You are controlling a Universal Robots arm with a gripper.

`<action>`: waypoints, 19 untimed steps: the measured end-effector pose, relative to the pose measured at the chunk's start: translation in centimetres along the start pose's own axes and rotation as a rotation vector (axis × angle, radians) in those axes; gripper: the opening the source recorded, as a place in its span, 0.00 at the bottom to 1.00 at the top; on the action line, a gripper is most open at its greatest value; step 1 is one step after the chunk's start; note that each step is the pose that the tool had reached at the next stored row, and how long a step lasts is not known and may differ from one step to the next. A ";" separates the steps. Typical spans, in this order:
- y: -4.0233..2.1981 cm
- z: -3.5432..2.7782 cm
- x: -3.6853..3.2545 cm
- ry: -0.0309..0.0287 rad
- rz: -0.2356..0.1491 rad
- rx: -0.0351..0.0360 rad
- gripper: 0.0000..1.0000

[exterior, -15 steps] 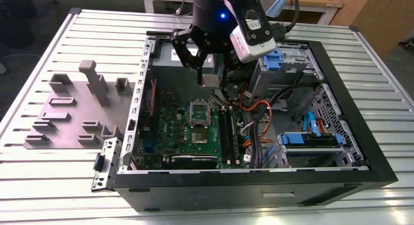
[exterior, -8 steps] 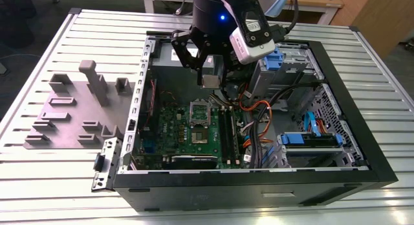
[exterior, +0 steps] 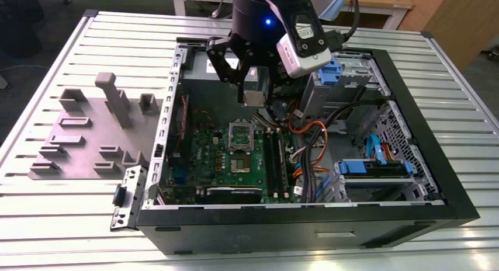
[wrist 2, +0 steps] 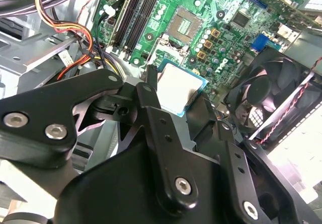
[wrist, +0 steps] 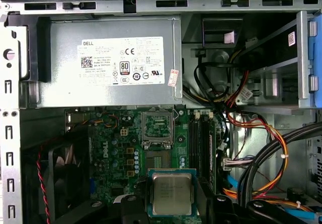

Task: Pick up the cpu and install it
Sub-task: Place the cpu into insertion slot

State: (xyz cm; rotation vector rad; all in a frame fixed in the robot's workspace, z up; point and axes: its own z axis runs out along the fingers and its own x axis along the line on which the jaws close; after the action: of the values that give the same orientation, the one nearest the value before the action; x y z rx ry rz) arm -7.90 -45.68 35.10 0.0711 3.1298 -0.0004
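Clear air between cpu (wrist: 172,194) and socket (wrist: 157,128). Memory sticks (wrist: 201,138) hug one side, cables (wrist: 254,133) beyond; fan (wrist: 65,176) on the other.

The computer case (exterior: 312,233) is seen whole from above in the exterior view; its circuit board (wrist: 108,148) (wrist 2: 229,5), closely, in both wrist views.

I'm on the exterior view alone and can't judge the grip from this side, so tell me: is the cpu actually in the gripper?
Observer: Yes. In the first wrist view the gripper is shut on the cpu by two opposite edges, metal top facing the camera.
Operator: Is the socket free?
Observer: In the second wrist view the socket looks empty, nothing seated.
Operator: Anything beside the board?
Observer: A black fan with a red-and-black wire.
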 end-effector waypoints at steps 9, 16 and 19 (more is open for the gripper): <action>-0.04 0.49 0.05 0.0000 0.000 0.0001 0.47; -0.07 1.02 0.08 0.0000 0.000 0.0001 0.47; -0.09 1.36 0.09 0.0000 0.000 0.0001 0.47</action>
State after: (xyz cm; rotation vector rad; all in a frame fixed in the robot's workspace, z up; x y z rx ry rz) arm -7.98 -45.76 33.74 0.0710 3.1298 -0.0005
